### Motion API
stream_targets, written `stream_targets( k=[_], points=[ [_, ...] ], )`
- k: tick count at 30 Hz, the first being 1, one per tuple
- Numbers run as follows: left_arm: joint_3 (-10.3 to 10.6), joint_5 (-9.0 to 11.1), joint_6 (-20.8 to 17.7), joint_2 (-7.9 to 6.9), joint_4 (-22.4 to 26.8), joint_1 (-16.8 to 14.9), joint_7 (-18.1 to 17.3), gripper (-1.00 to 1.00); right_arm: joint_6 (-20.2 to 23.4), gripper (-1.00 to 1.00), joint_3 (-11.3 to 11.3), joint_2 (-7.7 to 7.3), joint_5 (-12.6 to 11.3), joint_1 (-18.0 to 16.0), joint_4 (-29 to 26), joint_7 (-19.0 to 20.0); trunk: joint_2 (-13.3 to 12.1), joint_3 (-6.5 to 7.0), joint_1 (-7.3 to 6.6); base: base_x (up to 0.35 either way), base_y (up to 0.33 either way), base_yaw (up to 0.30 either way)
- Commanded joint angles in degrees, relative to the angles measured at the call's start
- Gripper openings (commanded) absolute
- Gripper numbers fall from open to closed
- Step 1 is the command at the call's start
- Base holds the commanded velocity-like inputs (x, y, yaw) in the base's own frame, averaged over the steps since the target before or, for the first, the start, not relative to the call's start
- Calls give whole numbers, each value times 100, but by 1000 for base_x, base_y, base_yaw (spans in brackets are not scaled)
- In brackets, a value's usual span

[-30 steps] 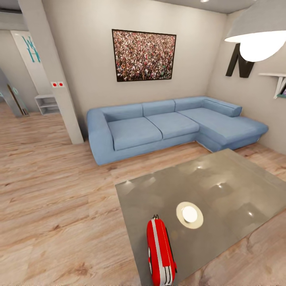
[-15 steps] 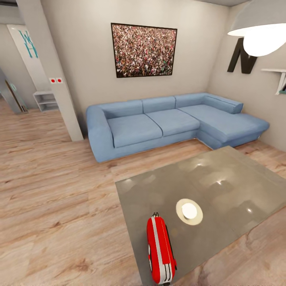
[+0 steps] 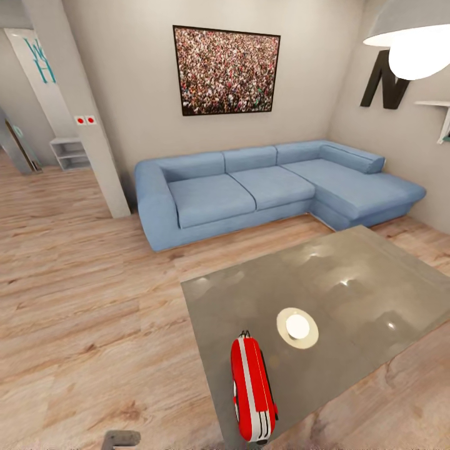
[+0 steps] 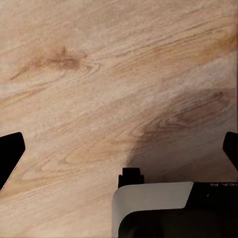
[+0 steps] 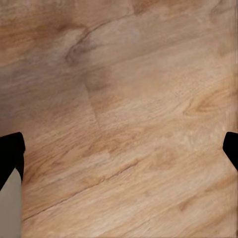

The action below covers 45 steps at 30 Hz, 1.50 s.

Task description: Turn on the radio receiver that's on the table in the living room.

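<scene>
Upright near the front edge of the glossy grey surface (image 3: 350, 281) stands the rounded red radio receiver (image 3: 251, 390), white-striped, with a small top handle, just beside a round lamp reflection. Beyond lies a blue sectional sofa (image 3: 262, 187). Both wrist views show grained wood floor (image 4: 99, 74) between wide-spread, empty jaws.

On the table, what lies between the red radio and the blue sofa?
In the head view, between the radio and the sofa lie bare glossy table top with a round lamp reflection, then wood floor.
</scene>
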<state>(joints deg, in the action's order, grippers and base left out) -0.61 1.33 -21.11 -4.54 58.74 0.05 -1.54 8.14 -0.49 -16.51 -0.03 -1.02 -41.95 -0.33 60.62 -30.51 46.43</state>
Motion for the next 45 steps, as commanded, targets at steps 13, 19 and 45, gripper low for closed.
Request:
stream_targets(
  k=[13,19,45],
  points=[
    [-1,0,-423,-284,424,-316,-619,100,264,100,-30,-250,-3,-338,-510,12,0,-123,0,0,0,0],
    [-14,-21,-556,-432,556,-436,-637,100,279,100,-32,-269,5,-452,-733,-5,0,-179,0,0,0,0],
    [-13,-82,-588,-423,406,-874,-597,100,595,100,-39,-316,20,-1216,-823,-20,0,-424,0,0,0,0]
  ],
)
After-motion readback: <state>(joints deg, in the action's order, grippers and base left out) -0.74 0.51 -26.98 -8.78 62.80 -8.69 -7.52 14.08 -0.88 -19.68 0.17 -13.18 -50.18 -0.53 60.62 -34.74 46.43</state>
